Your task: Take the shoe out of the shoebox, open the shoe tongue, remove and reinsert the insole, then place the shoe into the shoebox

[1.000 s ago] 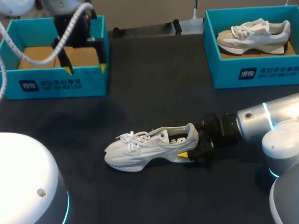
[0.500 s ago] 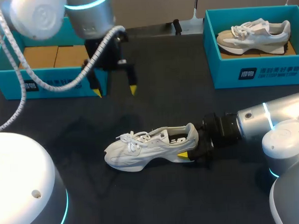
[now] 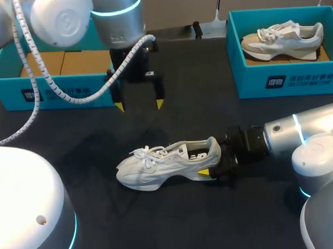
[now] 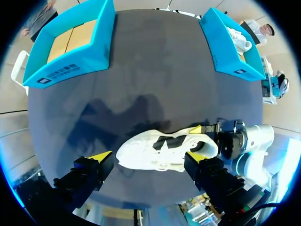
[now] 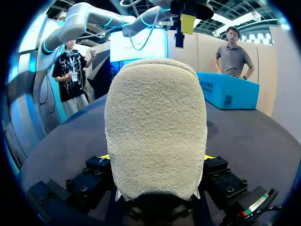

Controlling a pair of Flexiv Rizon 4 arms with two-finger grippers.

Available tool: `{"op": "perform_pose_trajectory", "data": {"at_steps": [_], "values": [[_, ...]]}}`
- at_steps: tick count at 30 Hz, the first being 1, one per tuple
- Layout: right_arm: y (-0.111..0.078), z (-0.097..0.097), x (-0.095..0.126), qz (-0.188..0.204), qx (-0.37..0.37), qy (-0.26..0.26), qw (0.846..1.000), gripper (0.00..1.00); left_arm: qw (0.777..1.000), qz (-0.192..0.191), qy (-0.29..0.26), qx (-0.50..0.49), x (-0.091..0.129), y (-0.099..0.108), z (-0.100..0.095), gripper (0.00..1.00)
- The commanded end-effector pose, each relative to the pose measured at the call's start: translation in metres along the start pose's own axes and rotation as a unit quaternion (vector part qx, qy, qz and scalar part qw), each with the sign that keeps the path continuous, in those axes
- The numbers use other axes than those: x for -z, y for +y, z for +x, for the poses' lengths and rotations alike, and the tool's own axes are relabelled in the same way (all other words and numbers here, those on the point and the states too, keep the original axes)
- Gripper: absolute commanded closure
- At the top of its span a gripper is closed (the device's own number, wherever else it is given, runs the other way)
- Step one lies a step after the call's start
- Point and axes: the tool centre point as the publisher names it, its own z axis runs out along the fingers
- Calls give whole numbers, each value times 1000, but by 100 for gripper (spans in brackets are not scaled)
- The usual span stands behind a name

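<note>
Firmly, the right gripper clamps the heel of the white shoe. Beyond it the left gripper hovers, jaws wide apart

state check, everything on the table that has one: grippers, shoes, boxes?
white shoe: out of its box, upright on its sole on the table.
right gripper: shut on the white shoe's heel.
left gripper: open, empty, above the table.
left shoebox: open, no shoe inside.
right shoebox: open, holds the second shoe.
</note>
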Motion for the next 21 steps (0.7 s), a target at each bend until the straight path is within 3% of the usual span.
{"op": "perform_pose_trajectory", "data": {"at_steps": [1, 5, 11, 12, 21], "values": [[1, 0, 0, 2, 0, 0, 1000, 100, 1000, -11, -13, 4, -14, -1, 16, 0], [1, 0, 0, 2, 0, 0, 1000, 100, 999, -32, -11, 15, -24, 3, 35, 0], [1, 0, 0, 2, 0, 0, 1000, 100, 999, -30, -25, 24, -29, 19, 56, 0], [1, 0, 0, 2, 0, 0, 1000, 100, 999, -10, -40, 24, -29, 20, 57, 0], [1, 0, 0, 2, 0, 0, 1000, 100, 999, -10, -40, 24, -29, 20, 57, 0]]}}
